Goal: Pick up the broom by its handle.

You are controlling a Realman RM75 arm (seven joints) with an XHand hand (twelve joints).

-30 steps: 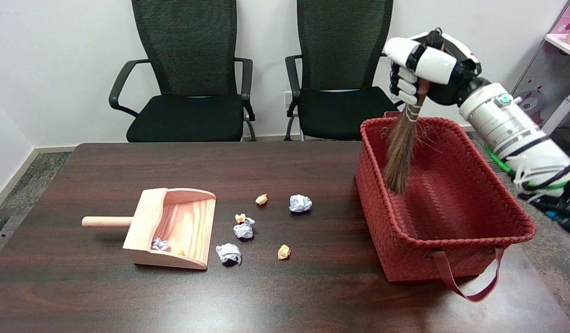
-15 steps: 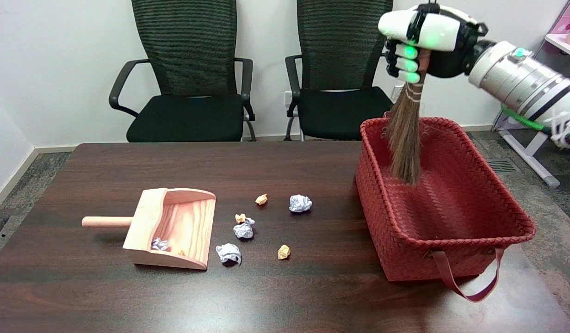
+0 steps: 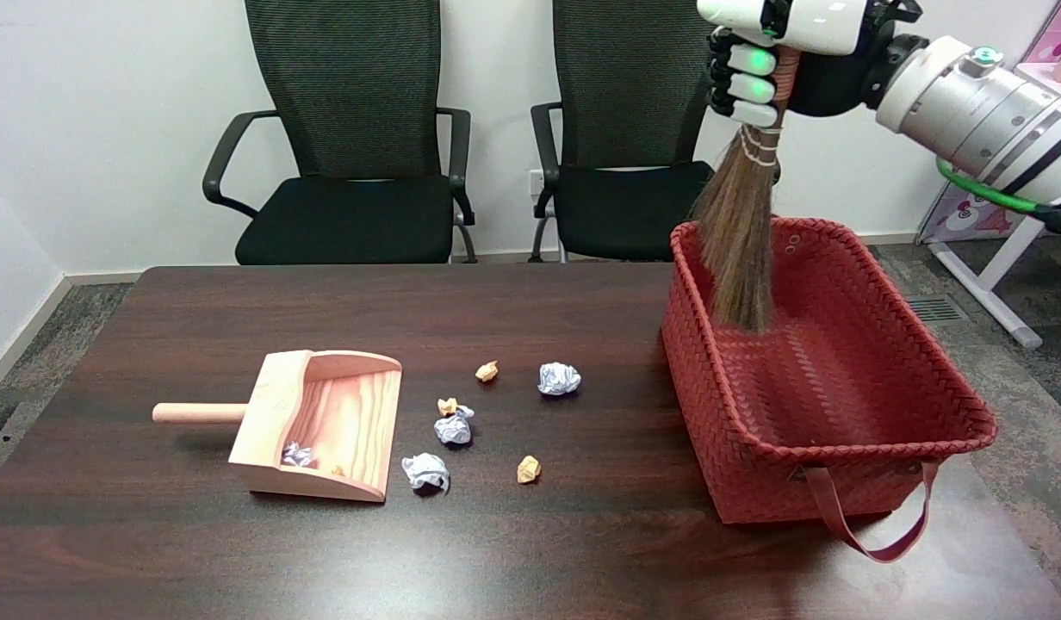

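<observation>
Holding the broom [image 3: 741,228] by its thin handle, my right hand [image 3: 776,52] sits high in the top right corner, with its fingers [image 3: 748,86] wrapped tight around the stick. The hand is hard, shiny white plastic with black parts, and two fingers glow green. Its top is cut off by the edge of the picture, so I cannot see all of it. Most of the handle is hidden inside the fist.

The broom hangs down from the hand. Pale string is wound around its neck, and below that it fans out into long, dry, brown straw. The tips of the straw dip inside the red basket [image 3: 840,448], below its far rim. I cannot tell if the tips touch the basket's floor.

The basket is woven, bumpy and shaped like a box, with a floppy red strap [image 3: 866,534] hanging off its near side. It stands on the right part of the dark wooden table [image 3: 530,551], which is smooth and a bit shiny.

On the left lies a light wooden dustpan [image 3: 324,422] with a round peg handle. Two tiny scraps sit inside it. Near it are crumpled paper balls [image 3: 559,378], some white and some yellowish, all wrinkly and small.

Behind the table stand two black chairs [image 3: 350,172] with mesh backs. Their tops are cut off too.
</observation>
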